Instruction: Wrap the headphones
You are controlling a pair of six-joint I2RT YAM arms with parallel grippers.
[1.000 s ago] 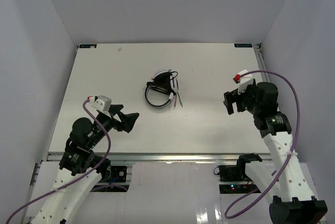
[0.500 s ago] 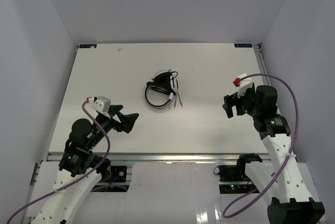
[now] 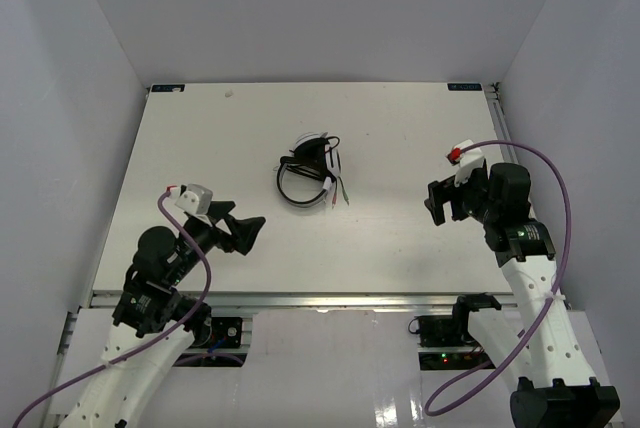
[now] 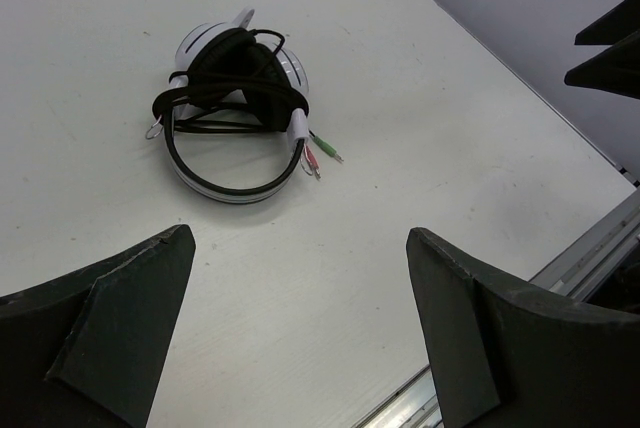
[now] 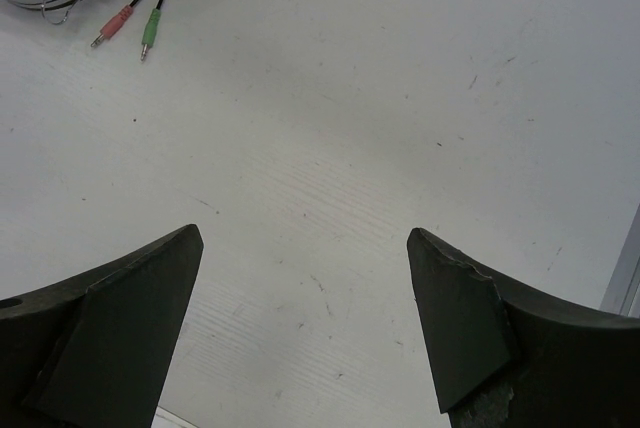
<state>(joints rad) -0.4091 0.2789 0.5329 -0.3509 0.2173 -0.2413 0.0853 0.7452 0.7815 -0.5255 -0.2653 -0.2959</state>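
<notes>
One headphones (image 3: 307,173) is seen at the bench (image 3: 400,128) centre, two plugs (image 4: 322,158) at its 4 o'clock. Both hands are spread open, empty: left hand (image 3: 250,233) at 8 o'clock, right hand (image 3: 432,202) at 3 o'clock.

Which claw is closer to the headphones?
Left. The left gripper is just near-left of the headphones, toward the table's near edge; the right gripper is farther away, off to their right.

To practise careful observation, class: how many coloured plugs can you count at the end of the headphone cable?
2. The red plug lies on the table just beside the headphones; the green plug lies alongside it. Others could be hidden underneath.
</notes>
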